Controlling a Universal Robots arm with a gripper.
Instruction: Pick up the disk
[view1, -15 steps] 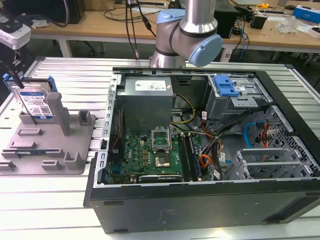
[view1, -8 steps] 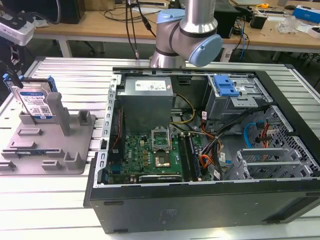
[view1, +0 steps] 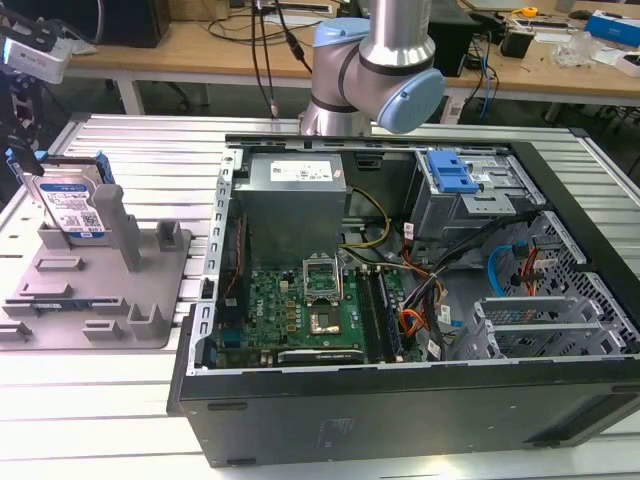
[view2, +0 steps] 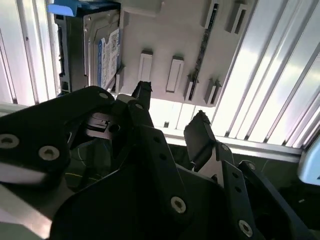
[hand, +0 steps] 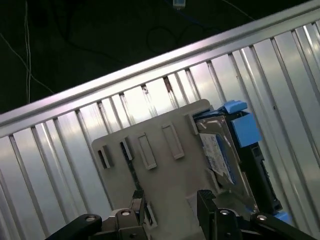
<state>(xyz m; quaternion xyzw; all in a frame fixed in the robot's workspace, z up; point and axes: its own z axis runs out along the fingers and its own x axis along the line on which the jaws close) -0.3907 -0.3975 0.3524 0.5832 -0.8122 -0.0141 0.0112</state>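
Disk (view1: 62, 190) upright in grey fixture (view1: 100, 290), white/blue label (view1: 82, 215); gripper (view2: 172, 102) prob. spread.

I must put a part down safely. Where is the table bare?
Bare slats of the table in front of the grey fixture, at the exterior view's left of the computer case. The fixture and the case's inside are crowded.

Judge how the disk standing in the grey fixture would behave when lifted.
Probably rigid and heavy for its size: the disk looks metal-bodied. Standing on edge in the fixture, it might tip if nudged sideways.
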